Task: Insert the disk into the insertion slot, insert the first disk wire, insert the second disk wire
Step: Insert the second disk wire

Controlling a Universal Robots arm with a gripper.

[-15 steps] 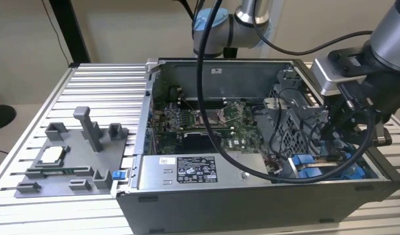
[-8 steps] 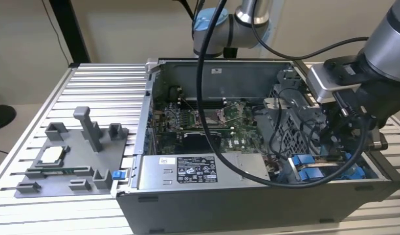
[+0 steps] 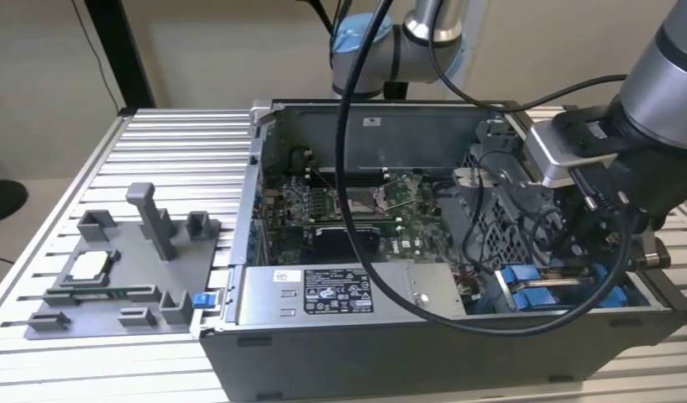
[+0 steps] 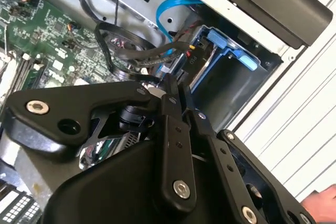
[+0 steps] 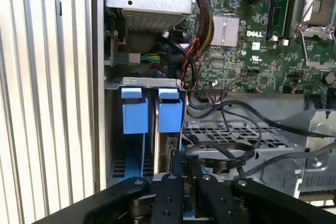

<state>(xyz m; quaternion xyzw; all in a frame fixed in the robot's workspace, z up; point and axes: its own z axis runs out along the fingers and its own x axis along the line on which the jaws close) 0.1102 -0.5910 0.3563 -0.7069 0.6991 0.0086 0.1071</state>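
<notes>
Surface: ribbed aluminium table against a pale wall. At the exterior view's left, farthest from the fingers, is a grey fixture plate with upright posts, lying flat on the table. In the centre stands an open computer case. Inside it, a grey labelled power-supply box sits against the near wall with a green motherboard behind it, both well apart from the fingers. A thick black cable hangs in a loop over the case. At the exterior view's right is the drive bay in the case corner, with the arm reaching down over it. In the first wrist view the gripper sits low at the bay. In the second wrist view the fingers are drawn narrow, tips almost meeting; whether a wire is pinched between them cannot be told. The disk, in its blue carrier, stands in the bay slot just ahead of the fingertips. A second blue carrier stands just beside it, on the side away from the fingers. Black wires loop over a perforated metal cage close beside the fingers. In the second wrist view a blue flat cable curves beyond the fingertips.
</notes>
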